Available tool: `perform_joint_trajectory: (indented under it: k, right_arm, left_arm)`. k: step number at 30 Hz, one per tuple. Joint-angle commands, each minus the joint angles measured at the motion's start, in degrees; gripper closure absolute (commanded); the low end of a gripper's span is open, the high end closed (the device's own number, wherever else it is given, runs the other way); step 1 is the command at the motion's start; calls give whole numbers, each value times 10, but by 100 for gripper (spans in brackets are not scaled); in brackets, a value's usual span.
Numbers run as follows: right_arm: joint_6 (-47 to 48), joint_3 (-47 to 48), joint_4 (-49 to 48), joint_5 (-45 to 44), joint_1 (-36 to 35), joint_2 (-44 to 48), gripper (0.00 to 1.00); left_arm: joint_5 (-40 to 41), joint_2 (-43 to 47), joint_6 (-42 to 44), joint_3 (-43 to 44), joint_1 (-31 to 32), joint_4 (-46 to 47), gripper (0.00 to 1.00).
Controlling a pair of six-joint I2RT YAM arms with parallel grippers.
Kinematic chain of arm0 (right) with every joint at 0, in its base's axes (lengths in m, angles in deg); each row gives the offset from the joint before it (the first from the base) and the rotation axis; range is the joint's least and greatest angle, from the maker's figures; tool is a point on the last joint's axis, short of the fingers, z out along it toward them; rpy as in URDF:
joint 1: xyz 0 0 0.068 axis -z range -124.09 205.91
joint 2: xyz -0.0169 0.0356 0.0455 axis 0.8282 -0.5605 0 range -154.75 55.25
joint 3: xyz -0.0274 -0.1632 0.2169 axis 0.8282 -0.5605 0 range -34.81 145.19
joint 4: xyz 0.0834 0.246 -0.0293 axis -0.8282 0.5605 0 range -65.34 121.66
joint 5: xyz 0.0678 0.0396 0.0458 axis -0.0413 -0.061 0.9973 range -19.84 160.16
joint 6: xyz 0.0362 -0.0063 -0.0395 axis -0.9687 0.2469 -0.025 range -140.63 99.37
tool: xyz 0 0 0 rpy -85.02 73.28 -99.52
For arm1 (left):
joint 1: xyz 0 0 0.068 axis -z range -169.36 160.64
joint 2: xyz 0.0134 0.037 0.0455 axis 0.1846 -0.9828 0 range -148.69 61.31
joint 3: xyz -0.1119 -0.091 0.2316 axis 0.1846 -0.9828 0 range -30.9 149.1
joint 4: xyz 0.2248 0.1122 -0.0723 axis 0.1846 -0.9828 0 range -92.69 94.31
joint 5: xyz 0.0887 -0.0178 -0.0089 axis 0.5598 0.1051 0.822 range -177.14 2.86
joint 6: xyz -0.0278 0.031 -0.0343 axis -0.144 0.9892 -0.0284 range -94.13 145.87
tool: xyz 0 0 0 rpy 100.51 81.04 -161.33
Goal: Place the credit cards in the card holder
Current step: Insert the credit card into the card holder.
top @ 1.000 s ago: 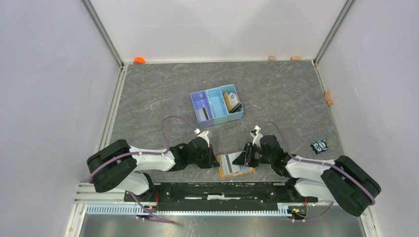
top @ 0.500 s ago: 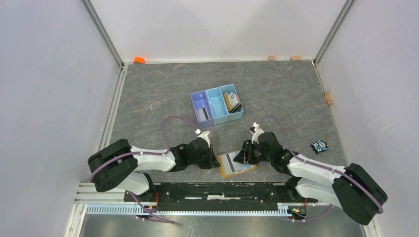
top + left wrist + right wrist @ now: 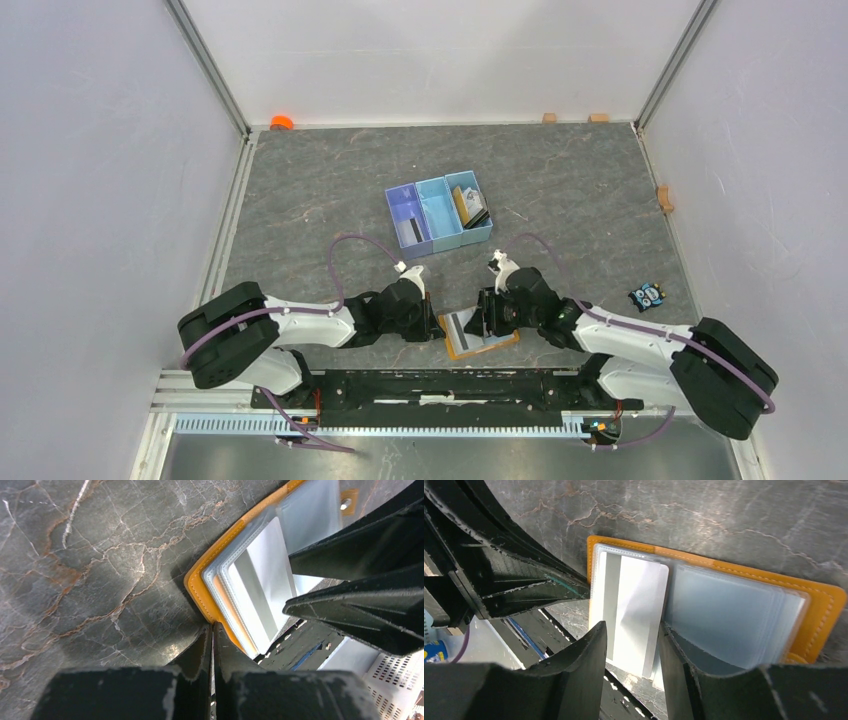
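The orange-tan card holder [image 3: 478, 334] lies open at the near edge, clear sleeves up. A pale grey card [image 3: 631, 605] with a darker stripe lies on its left panel and stays within the near edge. My right gripper [image 3: 630, 645] is open, with one finger on each side of that card, low over the holder [image 3: 744, 580]. My left gripper [image 3: 212, 632] is shut, its tips at the holder's orange edge [image 3: 197, 592]; I cannot tell whether they pinch it. More cards lie in the blue tray: a black one [image 3: 407, 231], and gold and black ones [image 3: 470, 207].
The blue three-compartment tray [image 3: 438, 192] stands mid-table behind the arms. A small black-and-blue gadget [image 3: 647, 296] lies at the right. An orange object [image 3: 282, 122] and small wooden blocks [image 3: 664, 198] sit along the walls. The black base rail [image 3: 440, 385] runs just in front of the holder.
My right gripper has opened wider, staying over the same part of the holder. The left gripper and the holder have stayed in place.
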Motion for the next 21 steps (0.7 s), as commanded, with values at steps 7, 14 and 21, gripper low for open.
perform_joint_trajectory:
  k: [7,14,21]
  right_arm:
    - [27,86,78,-70,-70,-38,46]
    - [90,144,216,-181,-70,25,17]
    - [160,145,298,-179,22,76,7]
  left_arm:
    - [12,-2,-4,-5,6,-21,98]
    - [35,66,13,-14,4,-80,86]
    - [46,122,29,-5,-1,-132,60]
